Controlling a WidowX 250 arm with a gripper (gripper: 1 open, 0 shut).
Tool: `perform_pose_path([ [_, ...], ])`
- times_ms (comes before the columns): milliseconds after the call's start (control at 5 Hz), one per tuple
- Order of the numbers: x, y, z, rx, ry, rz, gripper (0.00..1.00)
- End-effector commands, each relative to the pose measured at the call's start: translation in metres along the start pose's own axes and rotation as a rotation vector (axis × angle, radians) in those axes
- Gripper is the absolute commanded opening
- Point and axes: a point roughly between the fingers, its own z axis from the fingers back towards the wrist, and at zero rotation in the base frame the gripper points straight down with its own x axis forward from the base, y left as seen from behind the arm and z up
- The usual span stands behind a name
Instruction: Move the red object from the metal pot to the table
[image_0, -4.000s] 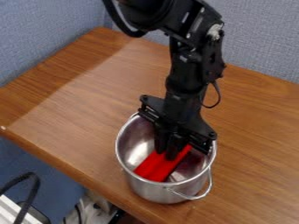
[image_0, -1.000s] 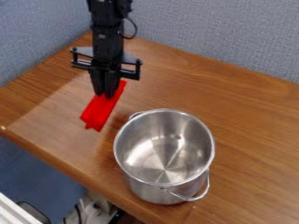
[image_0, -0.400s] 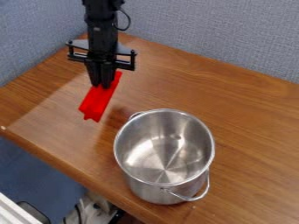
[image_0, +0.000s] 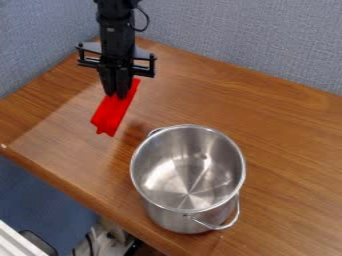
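Wood table; gripper pinching red object upper end, beside metal pot.

Black gripper pointing down, clamped on upper end of bright red bar-shaped block. Block hangs tilted over brown wood-grain tabletop, left of shiny round steel pot. Pot upright near front edge, loop handle toward camera.

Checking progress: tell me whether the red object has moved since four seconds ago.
Yes. The red object, then inside the metal pot, now hangs from the gripper over the table, left of the pot.
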Motion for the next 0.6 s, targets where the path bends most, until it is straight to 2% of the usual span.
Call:
perform_pose_path([
  [0,0.0089,0.0061,0.0281,0.000,-0.090,0.019,0.00],
  [200,0.0083,0.0056,0.0353,0.001,-0.106,0.017,0.00],
  [400,0.0071,0.0120,0.0300,0.005,-0.103,0.024,0.00],
])
